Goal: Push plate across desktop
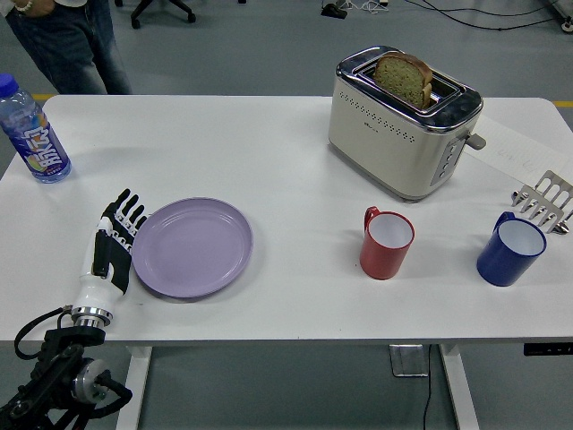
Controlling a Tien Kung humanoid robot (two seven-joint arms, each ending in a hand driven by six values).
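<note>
A lilac plate [192, 246] lies flat on the white table [286, 152], left of centre. My left hand [115, 242] rests on the table against the plate's left rim, fingers straight and spread, holding nothing. Its white wrist and black arm come in from the lower left corner. The right arm is out of view.
A red mug [387, 243] and a blue mug [510, 250] stand to the right. A cream toaster [403, 123] with bread sits behind them. A water bottle [31, 133] stands far left, a metal rack [544, 201] at the right edge. A person's legs [67, 45] show top left.
</note>
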